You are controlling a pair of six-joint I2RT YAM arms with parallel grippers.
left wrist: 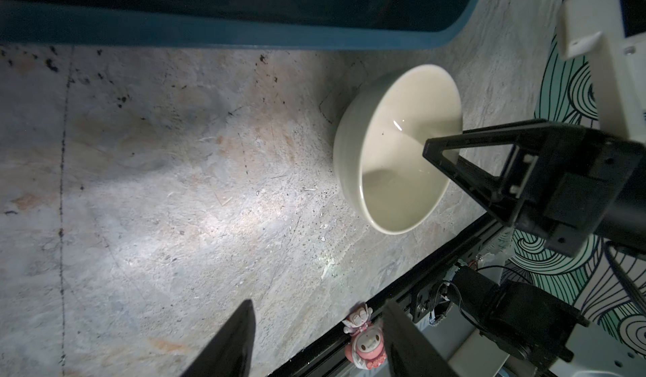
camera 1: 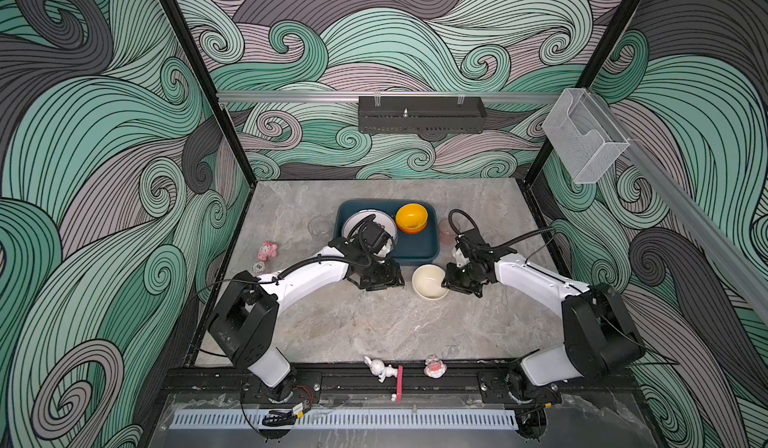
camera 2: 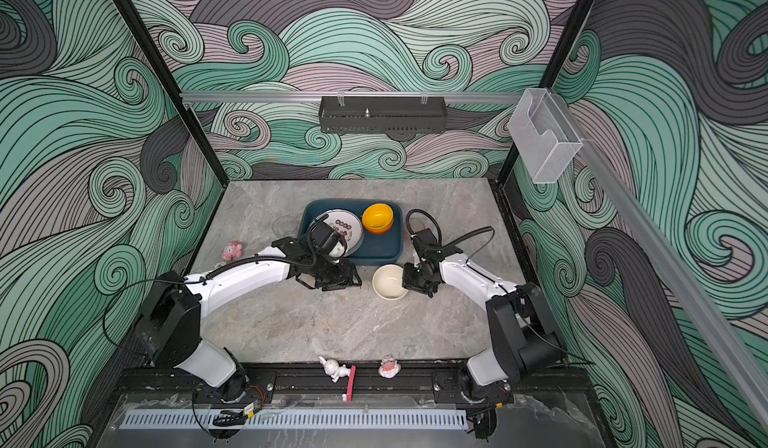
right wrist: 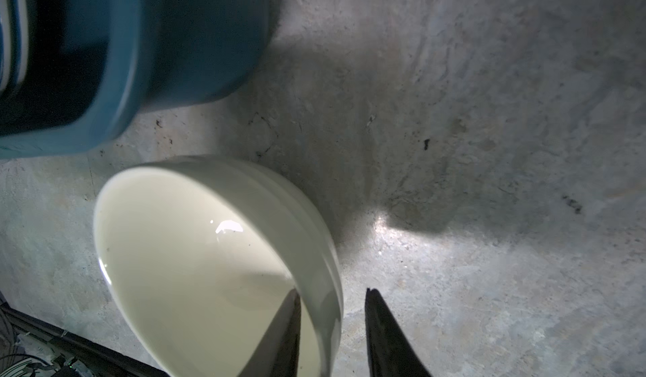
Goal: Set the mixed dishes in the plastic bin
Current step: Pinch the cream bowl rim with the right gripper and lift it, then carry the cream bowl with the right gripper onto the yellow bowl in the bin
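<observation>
On the grey marbled tabletop [camera 1: 374,325], enclosed by green-and-grey swirl-patterned walls [camera 1: 83,134], the glossy round cream bowl [camera 1: 430,281] sits mid-frame just below the dark teal plastic bin [camera 1: 419,254]. The right gripper [right wrist: 332,291] straddles its rim, jaws parted; the left gripper [left wrist: 318,303] is spread, empty.

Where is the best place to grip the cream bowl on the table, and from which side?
I would take the cream bowl by the rim nearest the right gripper, from above, one finger inside, one outside: it stands upright, open, thin-walled.
</observation>
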